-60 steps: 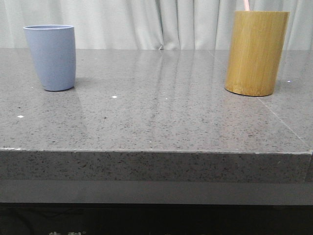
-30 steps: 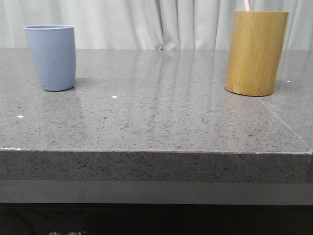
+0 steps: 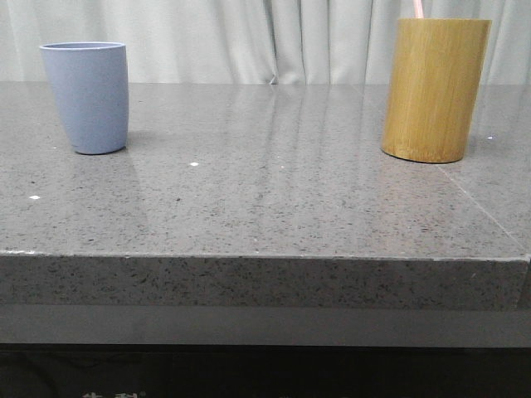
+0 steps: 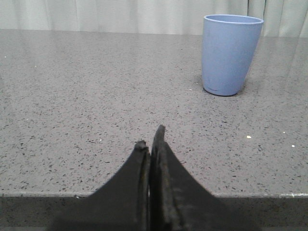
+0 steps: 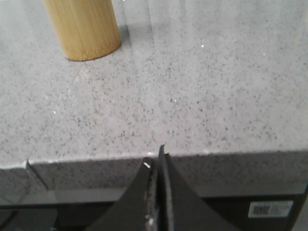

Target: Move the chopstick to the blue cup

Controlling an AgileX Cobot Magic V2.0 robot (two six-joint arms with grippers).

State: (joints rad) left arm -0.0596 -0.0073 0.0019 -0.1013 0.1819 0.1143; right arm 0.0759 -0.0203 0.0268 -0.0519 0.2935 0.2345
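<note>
The blue cup [image 3: 87, 97] stands upright at the far left of the grey stone table; it also shows in the left wrist view [image 4: 230, 54]. A pale pink chopstick tip [image 3: 418, 8] sticks out of the yellow-brown bamboo cylinder [image 3: 435, 88] at the far right; the rest is hidden inside. The cylinder's lower part shows in the right wrist view [image 5: 84, 26]. My left gripper [image 4: 150, 137] is shut and empty, low at the table's front edge, well short of the cup. My right gripper [image 5: 156, 156] is shut and empty, in front of the table edge. Neither gripper appears in the front view.
The grey speckled table [image 3: 265, 191] has a thick front edge [image 3: 265, 282]. Pale curtains [image 3: 249, 37] hang behind it. A white label [image 5: 269, 209] sits below the table edge in the right wrist view.
</note>
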